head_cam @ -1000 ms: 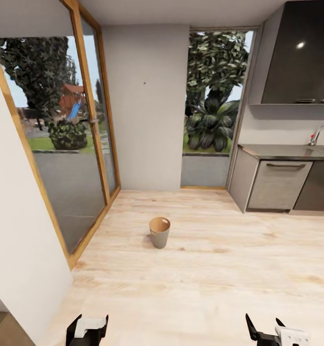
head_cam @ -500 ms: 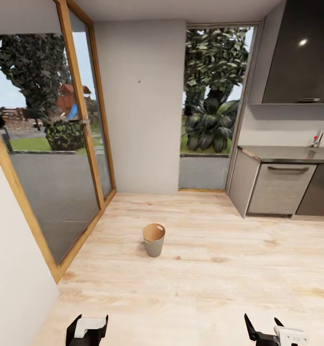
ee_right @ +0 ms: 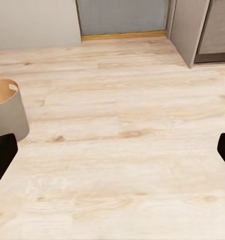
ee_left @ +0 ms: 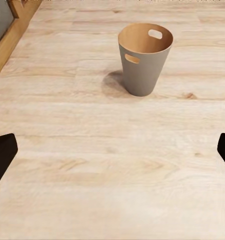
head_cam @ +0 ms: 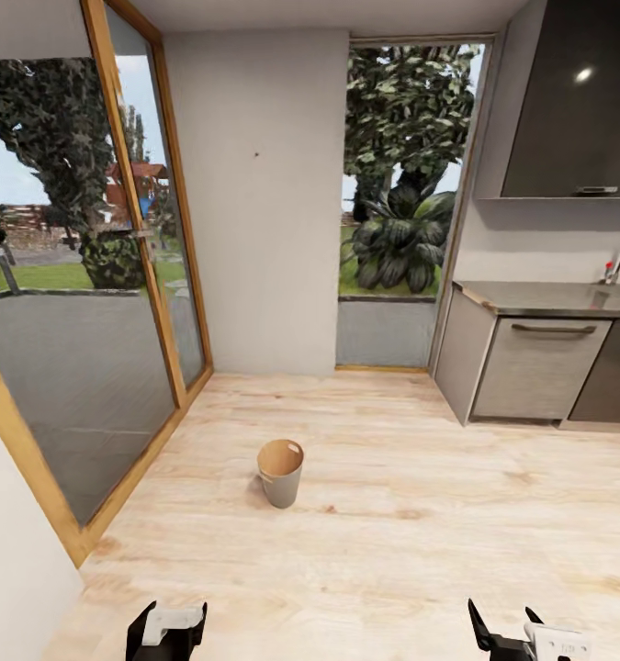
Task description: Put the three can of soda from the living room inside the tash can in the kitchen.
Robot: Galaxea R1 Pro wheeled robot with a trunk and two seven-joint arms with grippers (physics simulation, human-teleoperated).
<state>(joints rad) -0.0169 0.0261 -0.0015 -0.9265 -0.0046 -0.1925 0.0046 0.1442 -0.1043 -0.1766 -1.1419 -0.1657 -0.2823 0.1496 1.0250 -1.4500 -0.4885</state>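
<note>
From the head, the tash can [head_cam: 280,472] is standing upright on the wood floor [head_cam: 420,551], ahead of the left hand [head_cam: 165,632] and right hand [head_cam: 521,636], both spread apart and released. The left wrist is facing the tash can [ee_left: 144,59]; the right wrist is catching its side [ee_right: 7,116] near the grey cabinet [ee_right: 197,30]
</note>
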